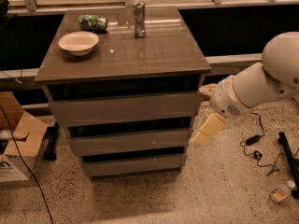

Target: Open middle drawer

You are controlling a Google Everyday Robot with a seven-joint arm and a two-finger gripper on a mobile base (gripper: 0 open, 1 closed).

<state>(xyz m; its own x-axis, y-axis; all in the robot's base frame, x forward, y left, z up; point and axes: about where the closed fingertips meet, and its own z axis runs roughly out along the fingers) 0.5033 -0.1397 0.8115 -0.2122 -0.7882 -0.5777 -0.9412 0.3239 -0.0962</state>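
Observation:
The grey drawer unit (122,55) has three drawers. The middle drawer (128,142) is shut, its front flush with the others and a dark gap above it. My gripper (198,115) is at the unit's right front corner, level with the top and middle drawers. Its two cream fingers are spread apart: the upper one (207,88) is by the top drawer's right end, and the lower one (207,129) points down-left at the middle drawer's right end. It holds nothing. The white arm (261,85) reaches in from the right.
On the unit's top stand a cream bowl (78,42), a green can lying on its side and a silver can (138,18). A cardboard box (16,143) sits on the floor at left. Black cables (254,143) and a small bottle (279,193) lie at right.

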